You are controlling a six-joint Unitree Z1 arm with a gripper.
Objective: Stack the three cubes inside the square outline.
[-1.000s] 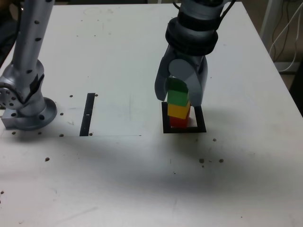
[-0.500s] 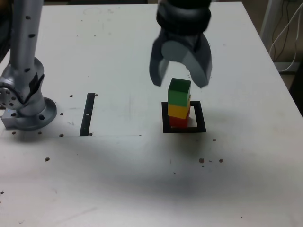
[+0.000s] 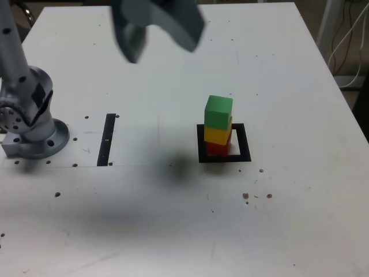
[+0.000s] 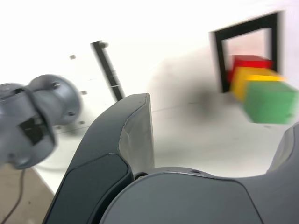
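The grey robot gripper [image 3: 157,30] hangs high above the white surface [image 3: 300,86], jaws spread and empty. Well apart, the green cube [image 3: 219,112] tops the yellow cube [image 3: 217,135] and red cube [image 3: 217,148] inside the black square outline [image 3: 225,157]. Stacking looks complete; only retreat remains.

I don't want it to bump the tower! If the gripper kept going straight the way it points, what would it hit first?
Probably just the bare white tabletop. The open grey gripper points down, apart from the stacked cubes, though depth is unclear.
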